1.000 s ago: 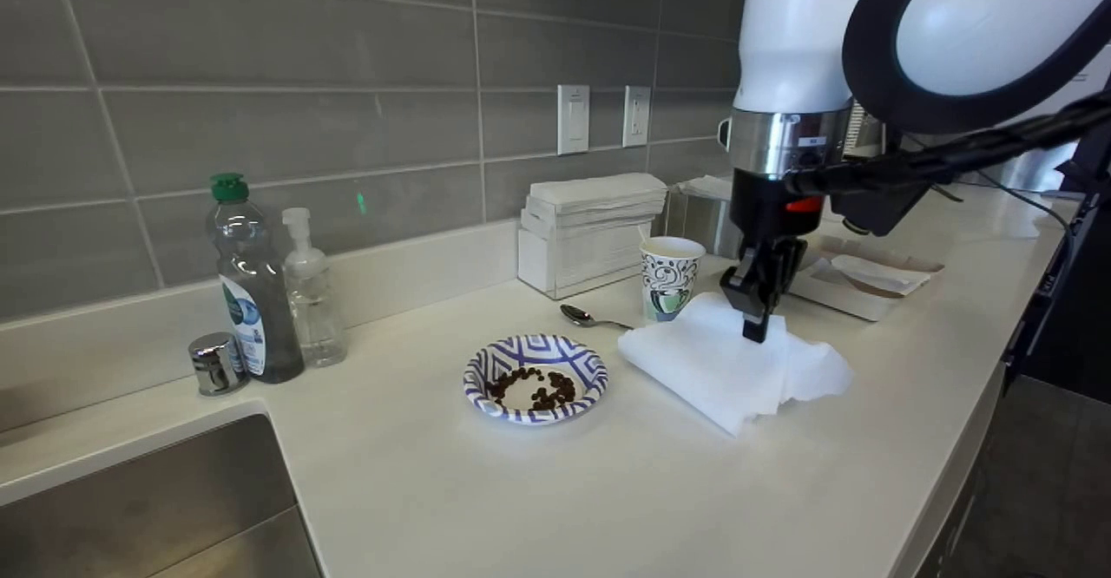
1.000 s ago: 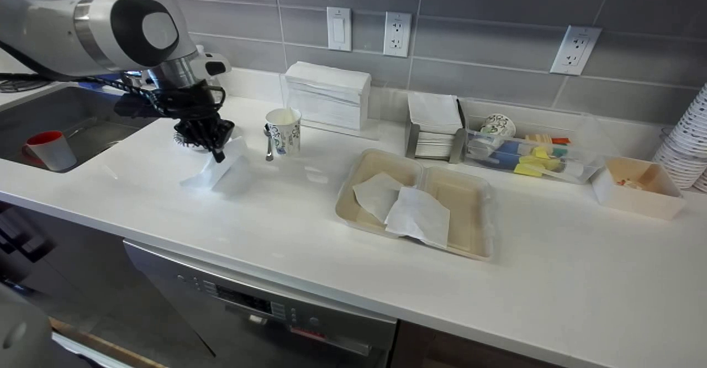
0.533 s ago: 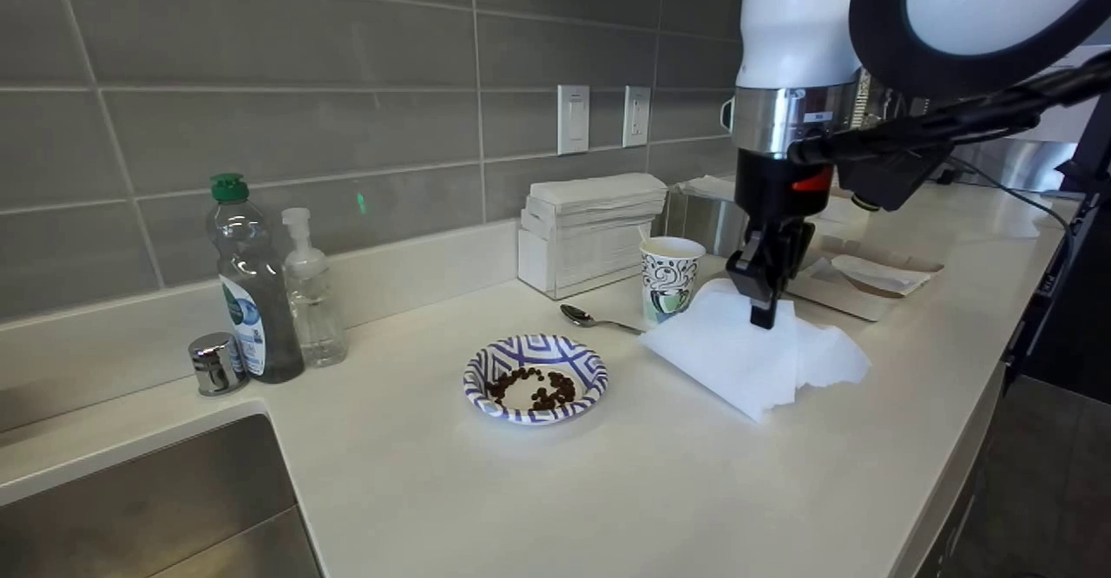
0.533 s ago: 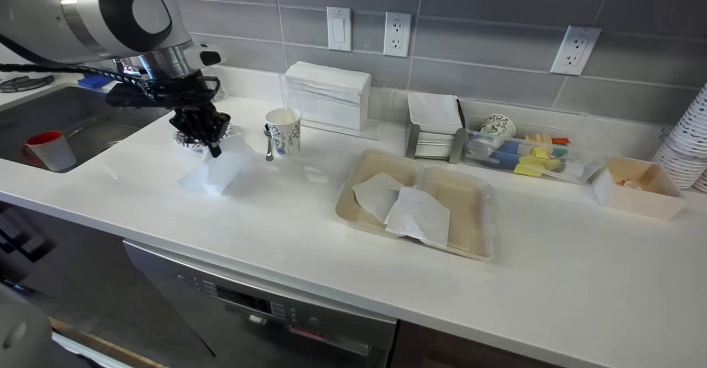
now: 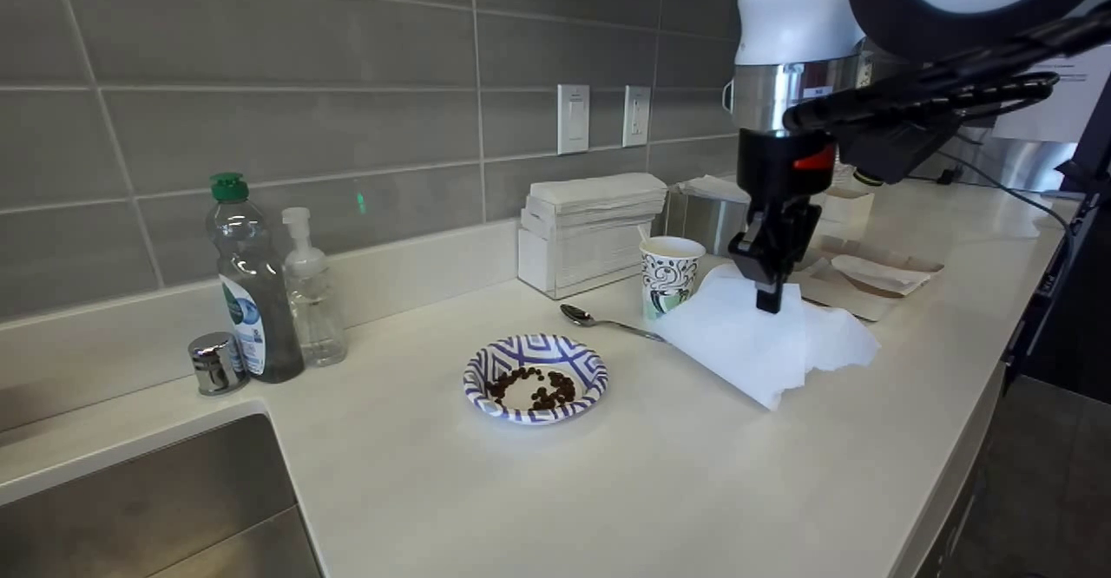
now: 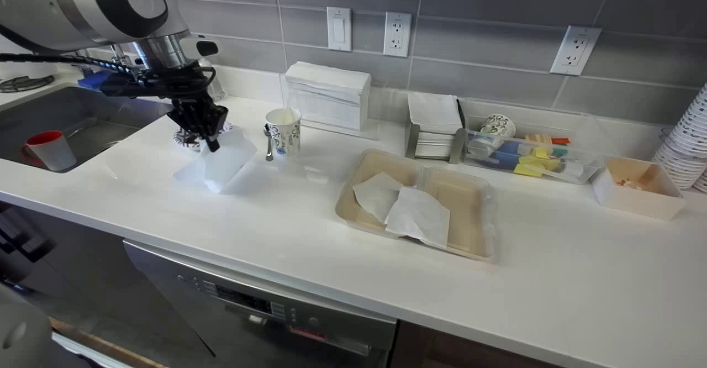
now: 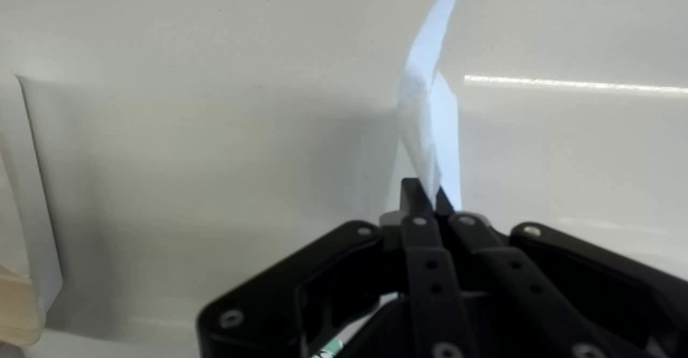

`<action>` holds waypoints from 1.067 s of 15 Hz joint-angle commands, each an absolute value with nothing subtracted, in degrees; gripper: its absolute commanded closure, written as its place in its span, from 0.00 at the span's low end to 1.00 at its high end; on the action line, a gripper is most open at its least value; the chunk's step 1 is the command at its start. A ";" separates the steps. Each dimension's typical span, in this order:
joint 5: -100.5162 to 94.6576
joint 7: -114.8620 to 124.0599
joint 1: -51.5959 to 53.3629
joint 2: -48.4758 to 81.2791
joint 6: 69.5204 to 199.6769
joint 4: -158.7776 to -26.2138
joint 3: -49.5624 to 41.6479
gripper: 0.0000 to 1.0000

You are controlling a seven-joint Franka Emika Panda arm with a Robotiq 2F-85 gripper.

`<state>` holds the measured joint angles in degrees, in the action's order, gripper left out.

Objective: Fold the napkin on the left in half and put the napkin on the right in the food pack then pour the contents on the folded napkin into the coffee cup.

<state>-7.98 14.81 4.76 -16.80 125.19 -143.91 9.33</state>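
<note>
My gripper [image 5: 768, 305] is shut on a white napkin [image 5: 738, 344], which hangs from the fingertips with its lower part at the counter. The napkin is also in an exterior view [image 6: 226, 163], and in the wrist view the napkin [image 7: 418, 92] runs up from between the fingers [image 7: 432, 197]. The patterned coffee cup [image 5: 670, 274] stands upright just behind the napkin; it also shows in an exterior view [image 6: 284, 136]. The open food pack [image 6: 467, 219] holds two white paper pieces [image 6: 420, 216]. It shows at the wrist view's left edge [image 7: 43, 229].
A blue-patterned bowl [image 5: 535, 348] holds dark beans [image 5: 555, 391]. A spoon [image 5: 608, 324] lies by the cup. Napkin holders [image 5: 594, 231] [image 6: 436, 130], a clear bin [image 6: 530, 147] and a small box [image 6: 638, 191] line the wall. A soap bottle [image 5: 247, 300] stands by the sink [image 6: 83, 125].
My gripper has risen a little with the napkin in it. The napkin has moved slightly away from the bowl, and more of it hangs upright. The cup, bowl and food pack have not moved.
</note>
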 commanded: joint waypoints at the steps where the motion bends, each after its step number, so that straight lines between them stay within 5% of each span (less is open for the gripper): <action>1: -8.77 16.27 4.40 -17.70 120.71 -141.86 9.79 1.00; 16: -7.91 22.06 4.11 -17.03 106.04 -129.97 9.44 0.98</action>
<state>-7.95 22.12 4.24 -17.04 106.13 -130.03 9.32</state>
